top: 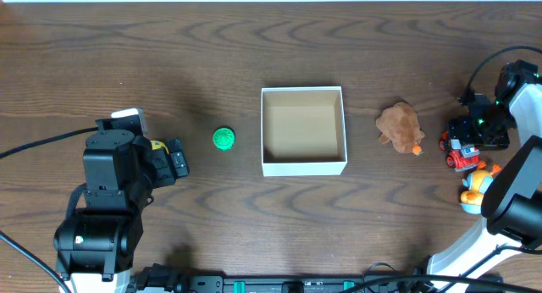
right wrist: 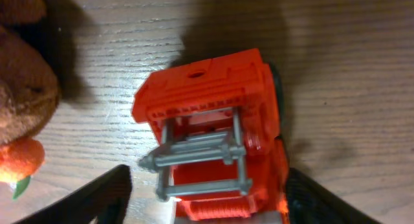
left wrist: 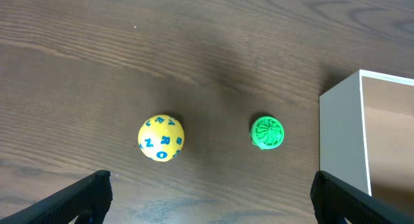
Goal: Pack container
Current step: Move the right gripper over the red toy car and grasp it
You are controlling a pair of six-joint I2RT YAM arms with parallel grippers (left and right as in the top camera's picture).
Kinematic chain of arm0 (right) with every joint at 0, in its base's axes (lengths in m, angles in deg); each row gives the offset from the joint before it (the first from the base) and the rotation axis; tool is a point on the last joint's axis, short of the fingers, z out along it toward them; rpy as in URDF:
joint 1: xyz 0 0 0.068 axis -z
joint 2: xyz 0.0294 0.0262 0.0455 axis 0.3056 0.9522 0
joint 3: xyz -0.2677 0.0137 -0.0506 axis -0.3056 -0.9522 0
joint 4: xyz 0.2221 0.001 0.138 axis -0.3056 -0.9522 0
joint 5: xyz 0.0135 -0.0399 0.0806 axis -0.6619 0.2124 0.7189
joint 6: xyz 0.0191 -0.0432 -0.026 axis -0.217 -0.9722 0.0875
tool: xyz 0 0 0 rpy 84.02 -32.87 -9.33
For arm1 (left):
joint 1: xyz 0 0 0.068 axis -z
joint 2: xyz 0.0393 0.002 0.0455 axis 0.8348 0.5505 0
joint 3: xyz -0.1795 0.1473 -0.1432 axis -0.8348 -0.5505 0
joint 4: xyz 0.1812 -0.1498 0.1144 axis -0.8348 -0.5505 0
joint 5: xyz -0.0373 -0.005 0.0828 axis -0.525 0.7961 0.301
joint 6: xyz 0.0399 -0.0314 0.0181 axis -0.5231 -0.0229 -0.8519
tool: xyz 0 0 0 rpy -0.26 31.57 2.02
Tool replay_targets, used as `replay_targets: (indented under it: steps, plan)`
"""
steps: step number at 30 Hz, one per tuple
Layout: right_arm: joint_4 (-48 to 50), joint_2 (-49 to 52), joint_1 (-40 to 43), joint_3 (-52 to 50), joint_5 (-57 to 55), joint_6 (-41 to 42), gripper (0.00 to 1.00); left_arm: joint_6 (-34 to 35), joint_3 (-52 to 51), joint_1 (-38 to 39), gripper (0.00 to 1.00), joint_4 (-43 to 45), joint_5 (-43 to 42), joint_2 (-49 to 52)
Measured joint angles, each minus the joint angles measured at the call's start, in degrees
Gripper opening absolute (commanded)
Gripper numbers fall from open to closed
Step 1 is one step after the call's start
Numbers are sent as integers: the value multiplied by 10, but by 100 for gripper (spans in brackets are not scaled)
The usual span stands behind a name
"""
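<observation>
The container [top: 305, 167], a square white box with a tan inside, sits mid-table; nothing shows in it. Its white wall shows in the left wrist view [left wrist: 339, 140]. My left gripper [top: 175, 161] is open and empty, left of a green ridged ball [top: 223, 139]. Its wrist view [left wrist: 210, 199] shows the green ball [left wrist: 267, 133] and a yellow ball with blue letters [left wrist: 161, 138] ahead of the fingers. My right gripper [top: 471, 139] is open at the right edge. Its fingers [right wrist: 207, 204] straddle a red fire truck [right wrist: 213, 107] with a grey ladder, gap on the left side.
A brown plush toy [top: 400, 128] with an orange bit lies right of the container, also in the right wrist view [right wrist: 22, 81]. The red truck [top: 460, 156] and a yellow, blue and orange toy [top: 476, 186] lie at the right edge. Cables trail from both arms.
</observation>
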Motion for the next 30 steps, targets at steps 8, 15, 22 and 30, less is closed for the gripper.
replay_targets:
  steps: [8, 15, 22, 30]
  plan:
    - [1, 0, 0, 0, 1, 9, 54, 0, 0, 0, 98, 0, 0, 0]
    - [1, 0, 0, 0, 1, 16, 43, 0, 0, 0, 98, 0, 0, 0]
    - [6, -3, 0, 1, 1, 29, 22, 0, 0, 0, 98, 0, 0, 0]
    - [8, -3, 0, 2, 1, 62, 1, 0, 0, 0, 98, 0, 0, 0]
